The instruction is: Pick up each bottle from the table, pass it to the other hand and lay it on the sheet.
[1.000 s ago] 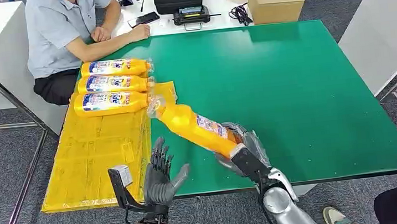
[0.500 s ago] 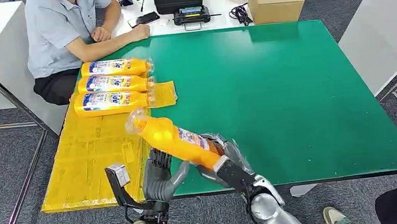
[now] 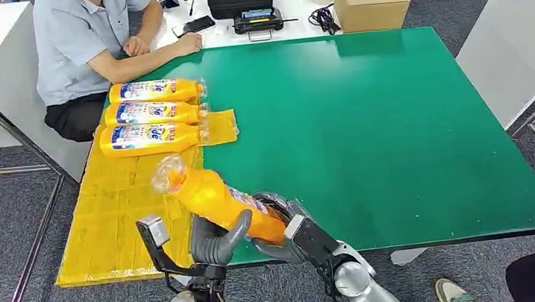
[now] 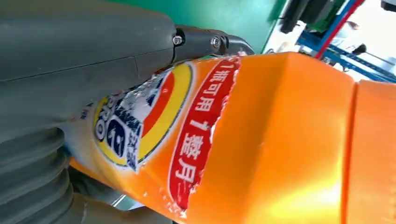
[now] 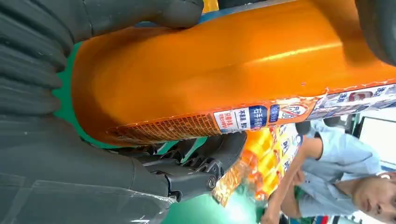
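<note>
Orange plastic detergent bottle [image 3: 221, 201] above tabletop's [image 3: 396, 122] near-left corner, base gripped by right hand [image 3: 282, 233]; left hand [image 3: 210, 239] cupping midsection, thumb on it. Handover under way. Next: left grip firms, right lets go, lay on yellow sheet [image 3: 128, 210].

Four orange bottles: three [image 3: 149, 136] [image 3: 152, 112] [image 3: 155, 91] lie side by side on the one yellow sheet [image 3: 121, 211], and one bottle [image 3: 217, 201] is raised just beside it.
</note>
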